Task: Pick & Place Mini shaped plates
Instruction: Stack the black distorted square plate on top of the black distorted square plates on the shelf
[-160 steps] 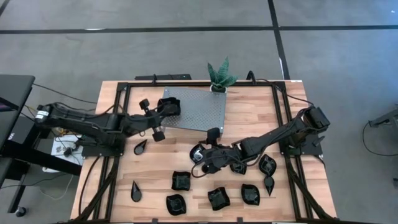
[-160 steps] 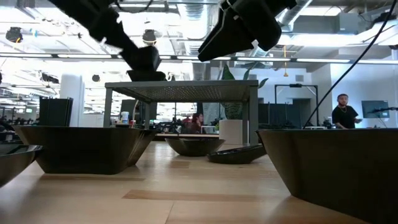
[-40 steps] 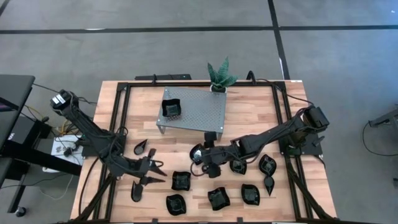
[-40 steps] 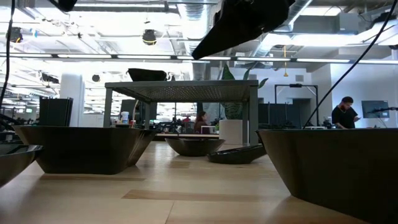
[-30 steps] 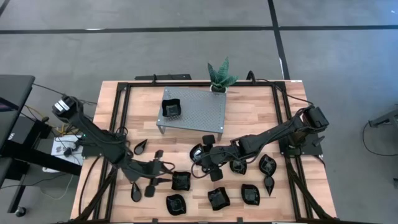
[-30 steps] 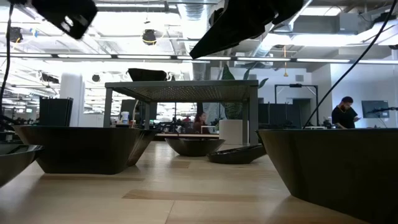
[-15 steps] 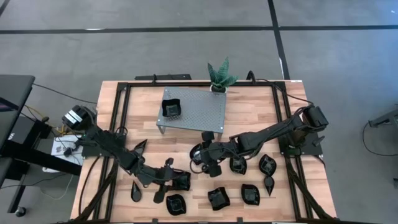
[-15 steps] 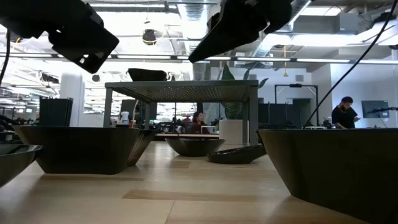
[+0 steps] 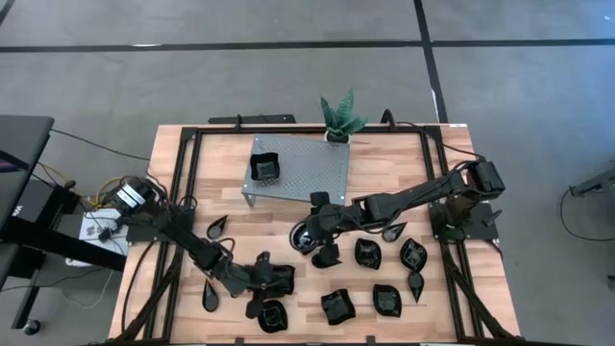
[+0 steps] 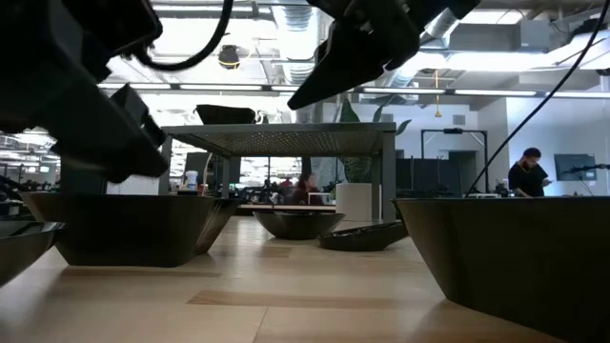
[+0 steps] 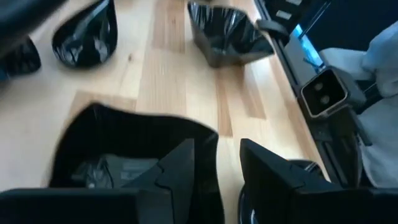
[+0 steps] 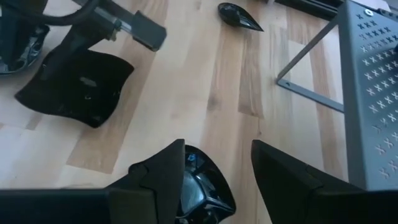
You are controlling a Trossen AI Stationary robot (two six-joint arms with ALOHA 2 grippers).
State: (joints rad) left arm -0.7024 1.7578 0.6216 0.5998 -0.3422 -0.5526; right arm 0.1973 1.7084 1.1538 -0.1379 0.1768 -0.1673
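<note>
Several glossy black mini shaped plates lie on the wooden table. My left gripper [image 9: 272,285] [image 11: 216,149] is open low over a square plate [image 9: 282,279] [image 11: 118,143]. One finger [image 11: 183,168] stands inside the plate's wall and the other [image 11: 267,177] outside it, with bare wood showing beside the outer finger. My right gripper [image 9: 309,240] [image 12: 217,149] is open above a roundish plate [image 9: 304,234] [image 12: 205,186] that rests on the table. The plate lies partly under one finger [image 12: 161,174]. Another square plate [image 9: 264,168] sits on the raised metal platform [image 9: 307,173].
Teardrop plates [image 9: 217,228] [image 9: 209,296] lie near the left. More plates [image 9: 272,315] [image 9: 338,306] [image 9: 387,300] [image 9: 413,255] fill the near middle and right. A potted plant [image 9: 341,117] stands behind the platform. Black rails [image 9: 187,192] frame the table. A person [image 10: 524,171] stands far behind.
My left gripper has gone toward the table's right and near edges and come down onto the square plate. My right gripper has stayed nearly in place over the roundish plate. No plate has moved.
</note>
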